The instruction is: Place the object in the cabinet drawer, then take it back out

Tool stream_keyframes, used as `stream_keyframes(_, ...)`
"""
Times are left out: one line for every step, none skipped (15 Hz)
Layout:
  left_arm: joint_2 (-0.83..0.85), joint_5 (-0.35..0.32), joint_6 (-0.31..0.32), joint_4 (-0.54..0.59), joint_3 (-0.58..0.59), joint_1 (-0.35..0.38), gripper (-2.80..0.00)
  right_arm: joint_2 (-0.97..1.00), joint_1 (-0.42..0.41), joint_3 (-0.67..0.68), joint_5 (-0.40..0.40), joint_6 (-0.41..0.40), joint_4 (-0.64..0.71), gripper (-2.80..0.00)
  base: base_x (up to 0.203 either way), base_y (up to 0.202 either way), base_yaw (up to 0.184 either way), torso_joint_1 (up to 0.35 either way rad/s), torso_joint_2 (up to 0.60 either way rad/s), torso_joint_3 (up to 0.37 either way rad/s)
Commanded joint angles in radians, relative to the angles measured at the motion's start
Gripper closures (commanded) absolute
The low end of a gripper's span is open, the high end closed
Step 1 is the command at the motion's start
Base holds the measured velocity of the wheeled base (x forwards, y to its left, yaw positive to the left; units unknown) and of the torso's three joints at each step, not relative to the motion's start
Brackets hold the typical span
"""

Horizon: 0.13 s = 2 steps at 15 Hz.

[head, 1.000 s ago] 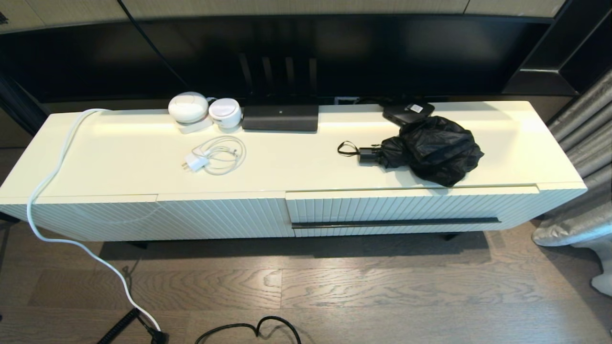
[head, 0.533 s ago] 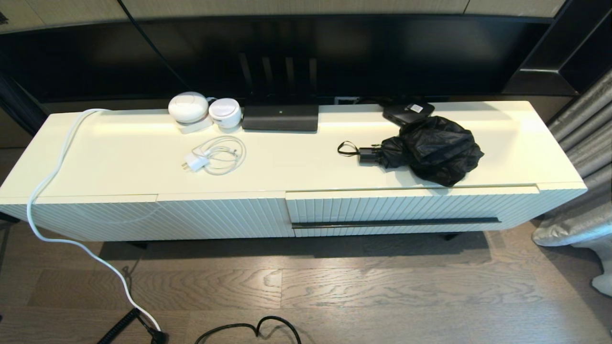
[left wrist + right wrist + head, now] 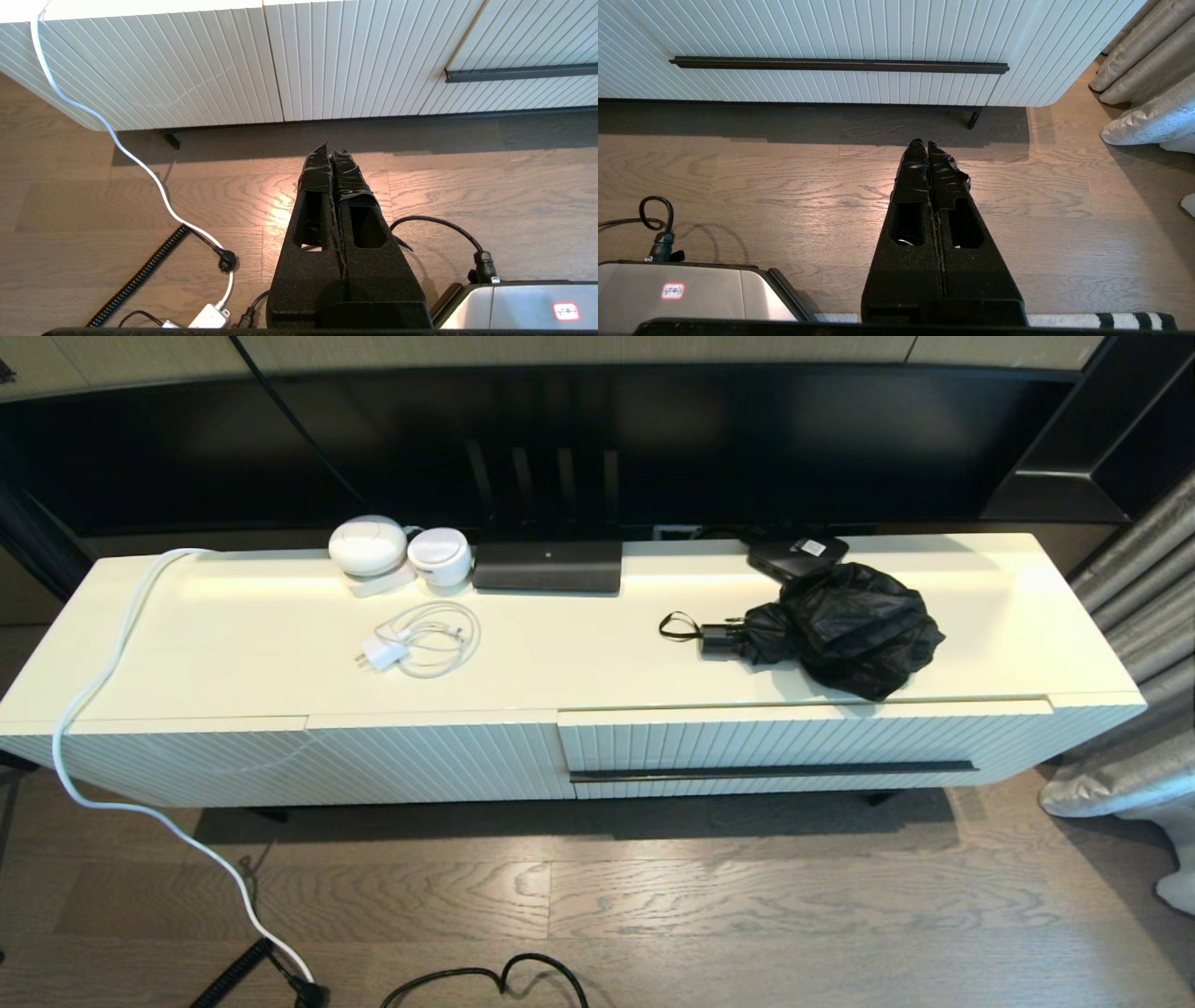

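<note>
Tools first: the left tool [image 3: 331, 151] hangs low over the wood floor [image 3: 467, 186] in front of the cabinet, its two black taped fingers pressed together with nothing between them. The right tool [image 3: 927, 145] hangs the same way before the drawer end of the cabinet, fingers clenched on nothing. Neither shows in the head view.

Ahead of the right tool sits the wide cream-white drawer with a vertically ribbed front [image 3: 803, 747], pushed fully in, so its inside is hidden. Its long thin dark bar handle [image 3: 773, 771] runs along the lower part of the front. Beside it, toward the left, is the ribbed cream panel without a handle [image 3: 308, 761].

On the glossy cream surface [image 3: 579, 663], directly above the drawer, lies the black compact folding umbrella with loose bunchy glossy fabric [image 3: 845, 627]. Its short handle and thin wrist loop point left, and the fabric reaches close to the front edge. Just behind it, touching or nearly so, is a flat black box with a white sticker [image 3: 796, 554].

Well apart on the left half lies a white charger with coiled cable [image 3: 417, 642]. Along the back edge stand two round white devices [image 3: 400, 551] and a flat dark rectangular box [image 3: 547, 566]. A thick white cord [image 3: 112, 672] drops over the left front corner to the floor.

Bare surface lies between charger and umbrella.
</note>
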Motion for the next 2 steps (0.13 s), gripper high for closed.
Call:
stream_keyframes(0.002,0.000,0.000,0.000,0.002,-0.001,0.00,0.000,0.000,0.000,0.000,0.001,0.001,0.00,0.000,0.000,0.000,0.000,0.00,0.000)
stream_keyframes(0.002,0.000,0.000,0.000,0.002,0.001,0.00,0.000,0.000,0.000,0.000,0.001,-0.001,0.00,0.000,0.000,0.000,0.000,0.00,0.000)
